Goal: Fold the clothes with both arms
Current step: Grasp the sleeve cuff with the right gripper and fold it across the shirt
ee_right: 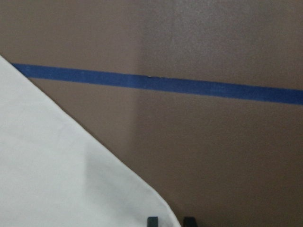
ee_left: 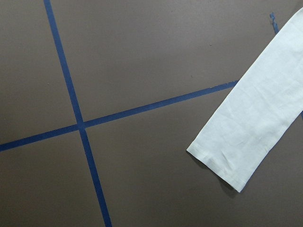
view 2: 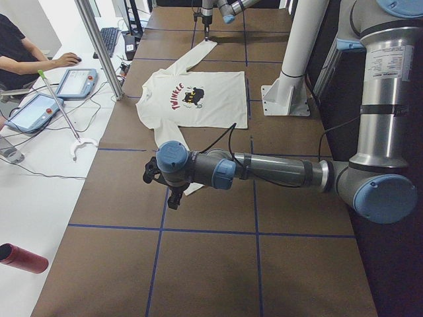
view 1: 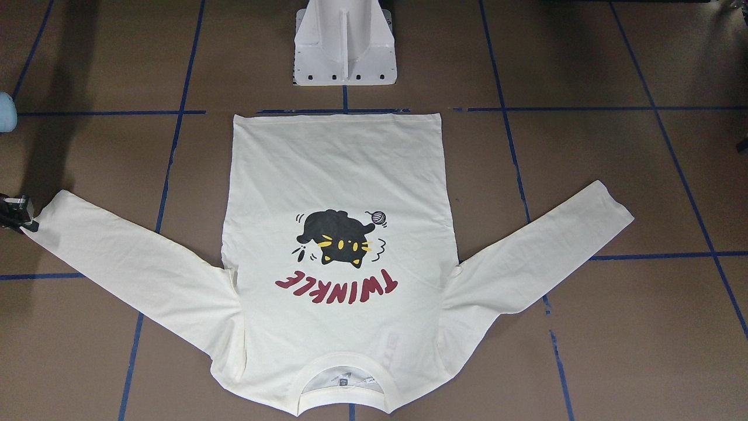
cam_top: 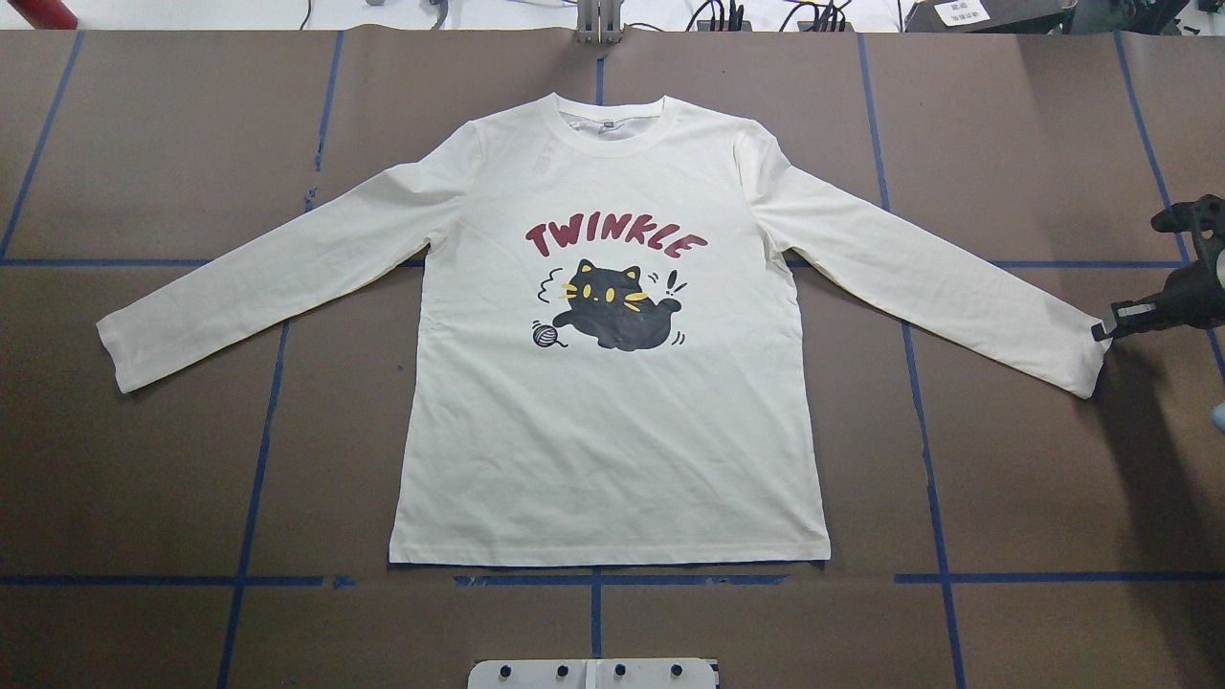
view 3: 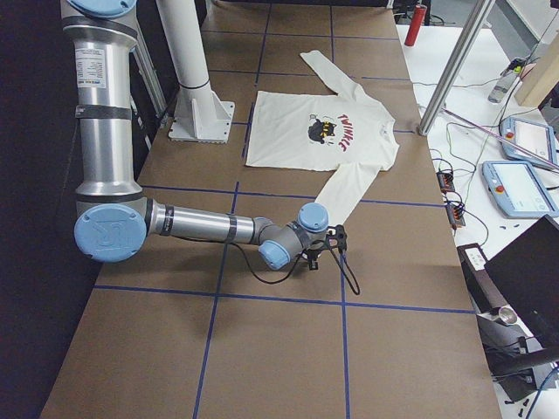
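The cream-white clothes (cam_top: 612,431), a long-sleeved T-shirt with a black cat print and red "TWINKLE", lie flat and face up with both sleeves spread (view 1: 339,175). My right gripper (cam_top: 1110,325) is low at the cuff corner of the sleeve on my right (view 1: 20,213). In the right wrist view its fingertips (ee_right: 152,221) stand a small gap apart, closing, with the cuff's edge between them. My left gripper (view 2: 173,197) hovers over the table past the other cuff (ee_left: 222,161). It shows only in the exterior left view, and is open.
The white pedestal base (view 1: 345,52) stands just behind the shirt's hem. Blue tape lines (cam_top: 593,579) grid the brown table. Off the far edge a person sits at a desk (view 2: 20,53) with tablets (view 2: 76,82). A red bottle (view 2: 23,257) lies beside the table.
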### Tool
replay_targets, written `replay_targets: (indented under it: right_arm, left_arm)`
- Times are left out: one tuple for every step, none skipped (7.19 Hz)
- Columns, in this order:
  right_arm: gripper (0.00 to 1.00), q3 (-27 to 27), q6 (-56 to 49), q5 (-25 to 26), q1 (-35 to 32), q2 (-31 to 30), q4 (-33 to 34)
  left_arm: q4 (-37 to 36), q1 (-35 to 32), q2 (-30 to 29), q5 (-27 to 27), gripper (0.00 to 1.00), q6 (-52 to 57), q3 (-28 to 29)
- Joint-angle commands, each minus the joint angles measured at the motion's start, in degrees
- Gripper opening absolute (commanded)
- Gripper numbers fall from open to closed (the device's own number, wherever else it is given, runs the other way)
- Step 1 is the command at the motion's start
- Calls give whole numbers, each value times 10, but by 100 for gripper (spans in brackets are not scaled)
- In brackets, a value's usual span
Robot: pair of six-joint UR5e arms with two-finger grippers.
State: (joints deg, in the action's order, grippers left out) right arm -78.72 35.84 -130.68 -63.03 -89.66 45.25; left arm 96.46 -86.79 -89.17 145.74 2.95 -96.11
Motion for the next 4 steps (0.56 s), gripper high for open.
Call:
replay_targets:
  right_arm:
    - [0,-17,42,-4,1,20,4]
    - [0,-47,88,-18,11,36,5]
    - [0,-92,198,-20,40,60,6]
    - [0,-116,301,-13,81,110,10]
  left_arm:
    - [0,1,0,14,100,-14,0]
    - [1,1,-1,17,100,-14,-1]
    - [1,1,-1,17,100,-14,-4]
    - [1,1,0,17,100,-14,-6]
